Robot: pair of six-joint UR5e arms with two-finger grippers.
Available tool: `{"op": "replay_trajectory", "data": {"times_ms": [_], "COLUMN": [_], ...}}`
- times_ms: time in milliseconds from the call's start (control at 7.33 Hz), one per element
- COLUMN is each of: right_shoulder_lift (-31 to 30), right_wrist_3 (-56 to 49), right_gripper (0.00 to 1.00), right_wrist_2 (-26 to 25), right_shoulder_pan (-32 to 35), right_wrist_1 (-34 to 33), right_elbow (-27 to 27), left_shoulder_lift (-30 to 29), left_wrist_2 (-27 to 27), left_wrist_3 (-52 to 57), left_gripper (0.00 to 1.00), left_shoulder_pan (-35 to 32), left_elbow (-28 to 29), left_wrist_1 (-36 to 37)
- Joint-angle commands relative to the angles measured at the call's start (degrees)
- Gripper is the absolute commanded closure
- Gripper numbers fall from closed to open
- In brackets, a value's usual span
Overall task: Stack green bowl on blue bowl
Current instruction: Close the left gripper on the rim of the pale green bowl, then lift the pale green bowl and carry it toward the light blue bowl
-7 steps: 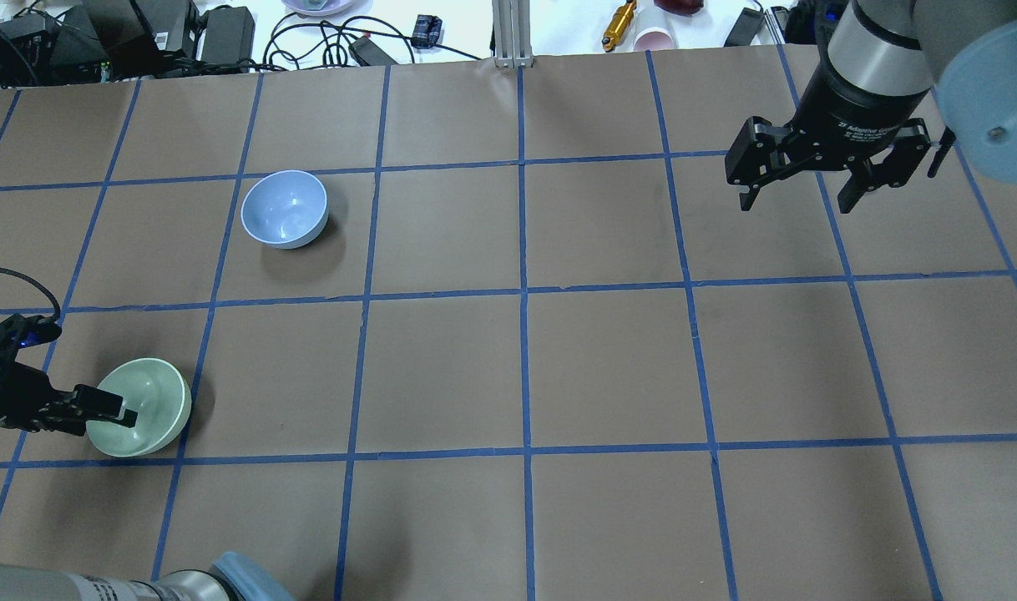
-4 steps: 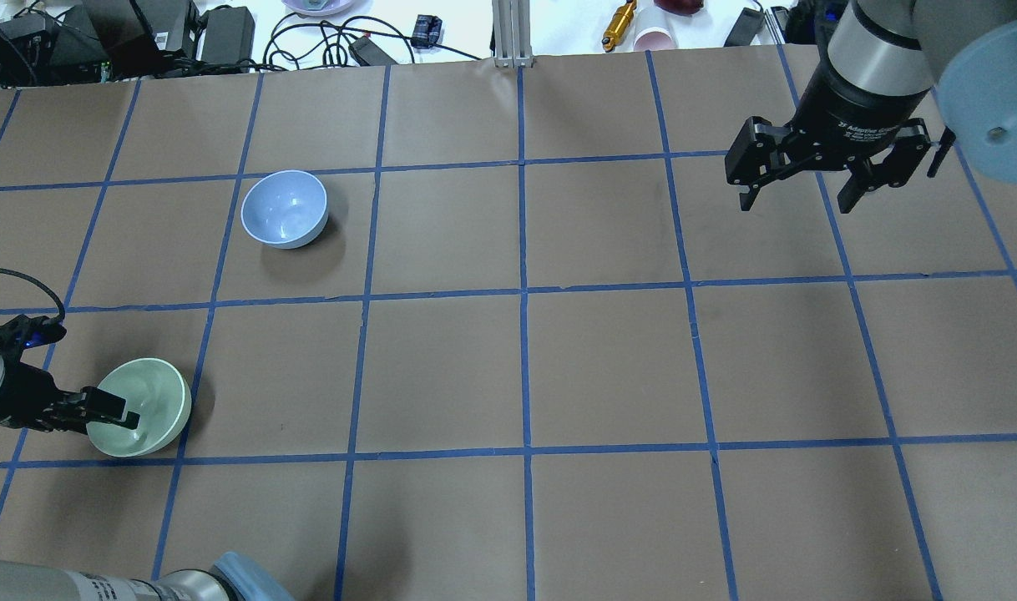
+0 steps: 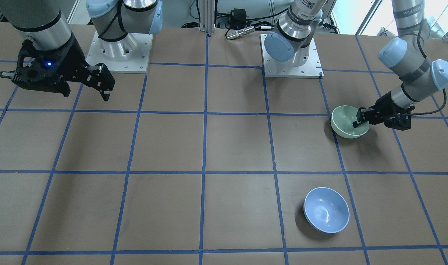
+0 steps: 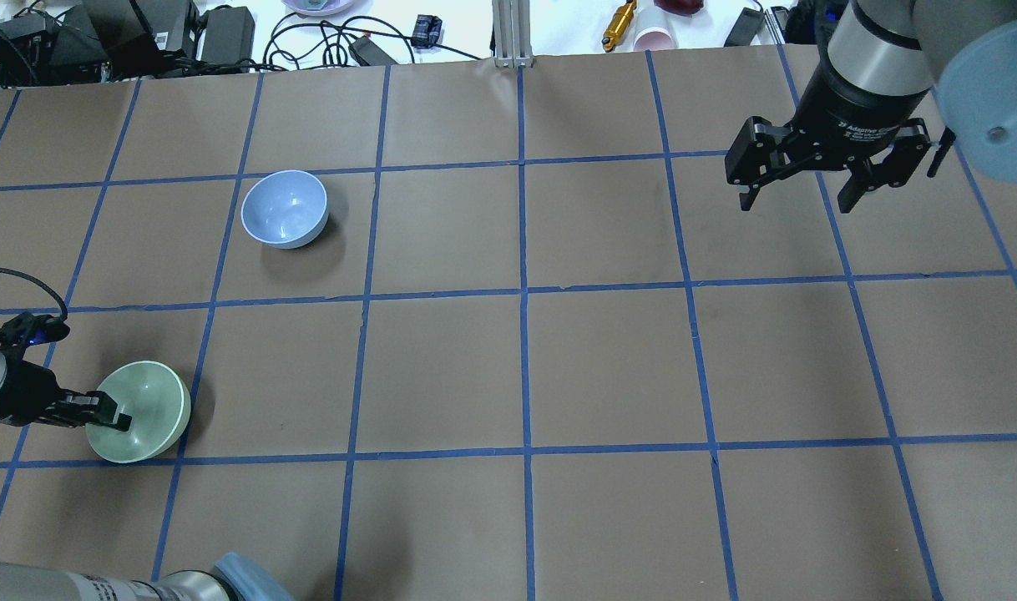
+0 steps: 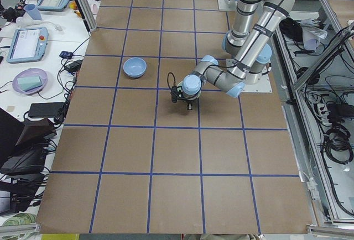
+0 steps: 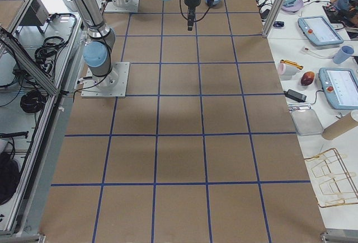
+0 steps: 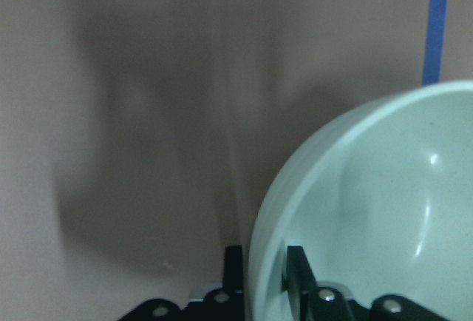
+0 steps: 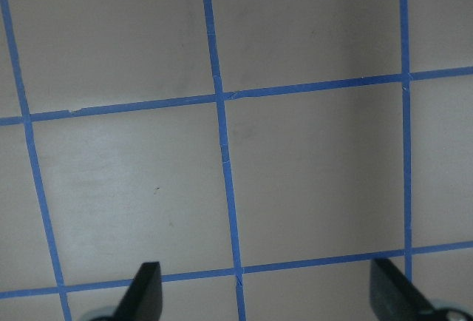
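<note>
Brown paper gridded with blue tape covers the tabletop (image 4: 609,359); cables (image 4: 308,37) crowd its far edge. Near left, the low, steeply down-pointing left claw (image 4: 112,416) pinches the green bowl (image 4: 145,409) by its rim. The blue bowl (image 4: 284,209) sits farther back, well apart. Far right, the right claw (image 4: 796,203) hangs pointing down, spread wide.

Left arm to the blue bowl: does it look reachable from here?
Likely yes. The left gripper grips the green bowl by its rim, and the blue bowl sits on the same side with only bare table between. The right gripper is far off.
</note>
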Motion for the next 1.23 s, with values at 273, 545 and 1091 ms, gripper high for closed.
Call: {"op": "replay_trajectory", "data": {"times_ms": [273,545,1091], "right_shoulder_lift": [0.0,0.0,0.0], "right_wrist_3": [0.0,0.0,0.0], "right_gripper": [0.00,0.00,0.00], "right_wrist_2": [0.0,0.0,0.0], "right_shoulder_pan": [0.0,0.0,0.0], "right_wrist_1": [0.0,0.0,0.0], "right_elbow": [0.0,0.0,0.0], "left_shoulder_lift": [0.5,1.3,0.7], "left_wrist_2": [-0.2,-2.1,-6.1], "left_wrist_3": [1.2,0.7,-6.5], "left_gripper": [1.00,1.00,1.00], "left_shoulder_pan": [0.1,0.1,-2.5], "left_elbow": [0.4,0.7,16.8], "left_wrist_1": [-0.3,-0.9,-19.4]}}
